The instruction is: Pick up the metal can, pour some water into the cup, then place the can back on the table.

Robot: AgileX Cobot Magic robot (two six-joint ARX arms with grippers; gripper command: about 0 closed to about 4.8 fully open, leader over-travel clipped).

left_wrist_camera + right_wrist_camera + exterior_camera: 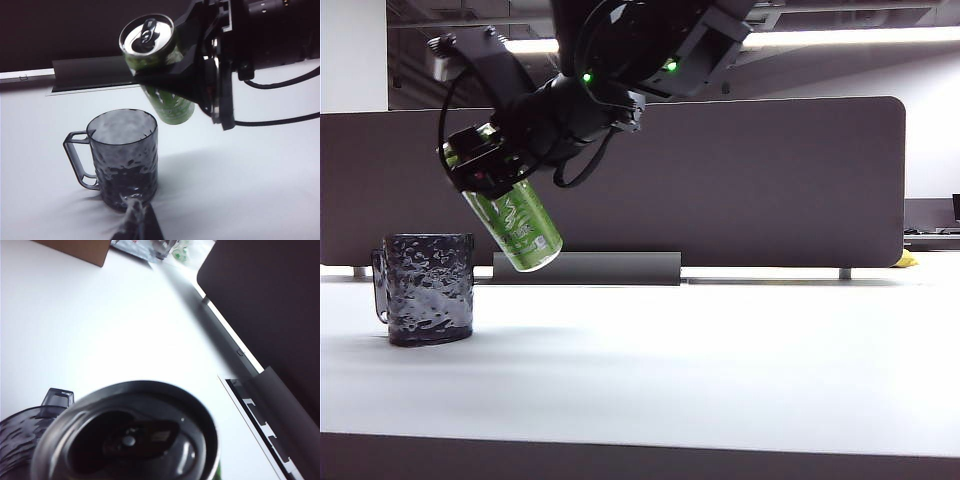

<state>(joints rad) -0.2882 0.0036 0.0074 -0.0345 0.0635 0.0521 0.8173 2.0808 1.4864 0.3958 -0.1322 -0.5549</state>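
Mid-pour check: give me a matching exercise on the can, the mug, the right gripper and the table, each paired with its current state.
Things:
1. green metal can
2. dark mug
3. right gripper
4. white table

States:
A. standing upright on the table
B. tilted in the air, top end leaning over the mug
C. clamped around the can
D. bearing the mug

Pairs: 1-B, 2-A, 3-C, 4-D

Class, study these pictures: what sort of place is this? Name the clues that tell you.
Probably an office or lab workspace: a plain white table, a grey desk partition behind it, and ceiling strip lighting overhead.
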